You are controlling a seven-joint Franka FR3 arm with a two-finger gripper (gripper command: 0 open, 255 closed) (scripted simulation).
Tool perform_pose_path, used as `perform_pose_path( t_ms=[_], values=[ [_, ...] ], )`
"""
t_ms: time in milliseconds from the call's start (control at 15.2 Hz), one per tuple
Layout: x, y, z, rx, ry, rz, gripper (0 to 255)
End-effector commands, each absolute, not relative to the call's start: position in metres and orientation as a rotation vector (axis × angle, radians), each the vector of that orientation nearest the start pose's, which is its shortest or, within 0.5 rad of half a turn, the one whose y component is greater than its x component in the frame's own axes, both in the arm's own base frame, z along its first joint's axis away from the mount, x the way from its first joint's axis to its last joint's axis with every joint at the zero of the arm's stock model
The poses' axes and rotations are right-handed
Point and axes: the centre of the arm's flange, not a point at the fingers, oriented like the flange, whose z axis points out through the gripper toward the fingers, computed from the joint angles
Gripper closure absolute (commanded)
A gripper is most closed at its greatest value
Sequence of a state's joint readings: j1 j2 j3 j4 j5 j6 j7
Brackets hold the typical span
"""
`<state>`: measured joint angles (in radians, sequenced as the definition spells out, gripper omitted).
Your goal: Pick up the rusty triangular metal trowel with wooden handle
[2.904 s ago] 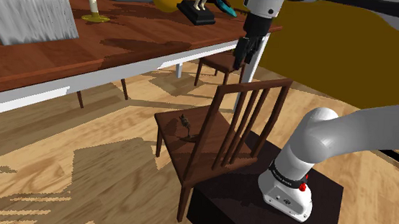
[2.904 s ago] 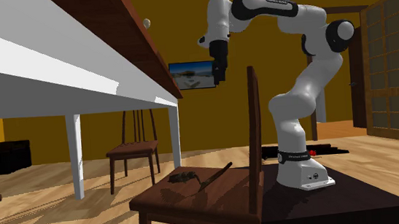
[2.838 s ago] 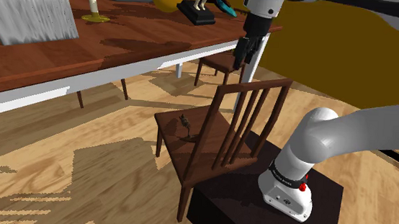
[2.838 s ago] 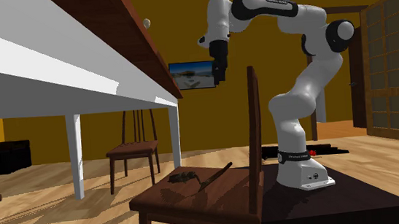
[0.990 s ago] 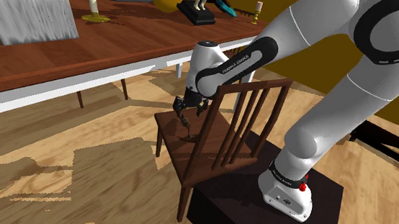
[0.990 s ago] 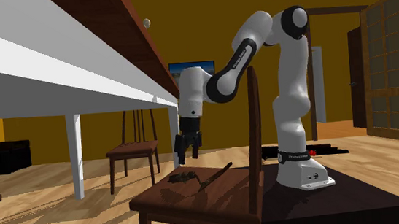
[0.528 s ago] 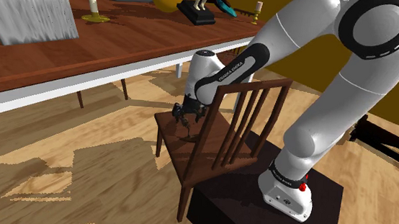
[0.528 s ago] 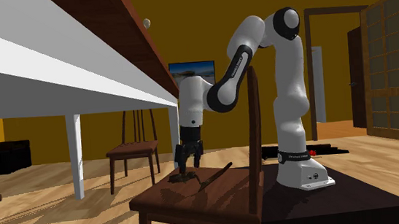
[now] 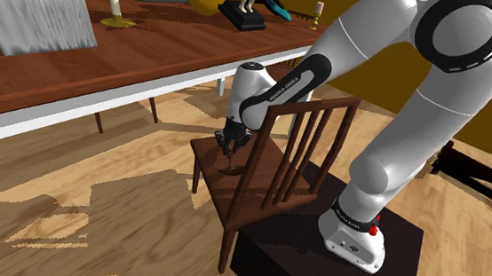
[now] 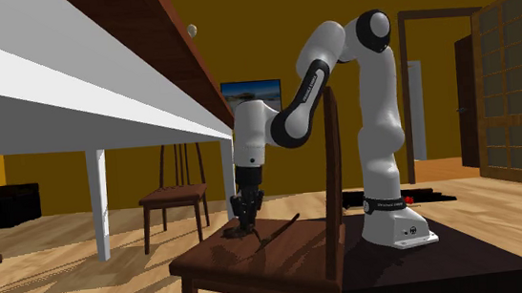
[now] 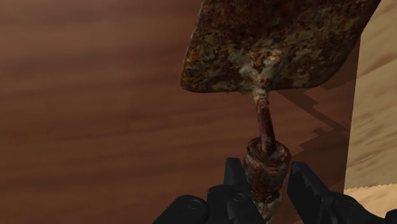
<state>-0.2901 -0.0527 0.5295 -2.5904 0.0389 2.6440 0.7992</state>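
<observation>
The rusty trowel (image 11: pixel 273 44) lies on the brown wooden chair seat (image 9: pixel 218 189). Its triangular blade points away from my gripper (image 11: pixel 266 181), and a thin rusty neck leads back to the handle's front end (image 11: pixel 264 167). My black fingers (image 11: pixel 236 181) press that handle end from both sides, so the gripper is shut on it. In the shoulder view the gripper (image 9: pixel 228 146) reaches straight down onto the trowel (image 9: pixel 232 165) near the seat's far edge. From the second exterior view I see the gripper (image 10: pixel 246 214) low over the handle, with the blade sticking up to the right.
The chair's slatted back (image 9: pixel 298 154) rises beside the arm. A long brown table (image 9: pixel 107 56) with a white edge carries a grey block (image 9: pixel 30 15), a candlestick (image 9: pixel 113 3) and a figurine (image 9: pixel 247 6). Another chair (image 10: pixel 172 200) stands under it. The dark stand (image 9: pixel 334 259) sits behind the seat.
The arm has come down from beside the table to the chair seat. In the last half second the open fingers closed on the trowel's handle end.
</observation>
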Motion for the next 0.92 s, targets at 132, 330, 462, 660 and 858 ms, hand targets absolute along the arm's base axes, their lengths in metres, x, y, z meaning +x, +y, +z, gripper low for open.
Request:
perform_pose_path(
  t_ms=[132,330,462,660,858],
  values=[
    [0.429,0.109,0.283,-3.05,0.768,-0.149,255],
    [0.429,0.109,0.299,-3.05,0.768,-0.149,255],
    [0.429,0.109,0.31,-3.05,0.768,-0.149,255],
    [0.429,0.109,0.325,-3.05,0.768,-0.149,255],
    [0.429,0.109,0.341,-3.05,0.768,-0.149,255]
  ],
)
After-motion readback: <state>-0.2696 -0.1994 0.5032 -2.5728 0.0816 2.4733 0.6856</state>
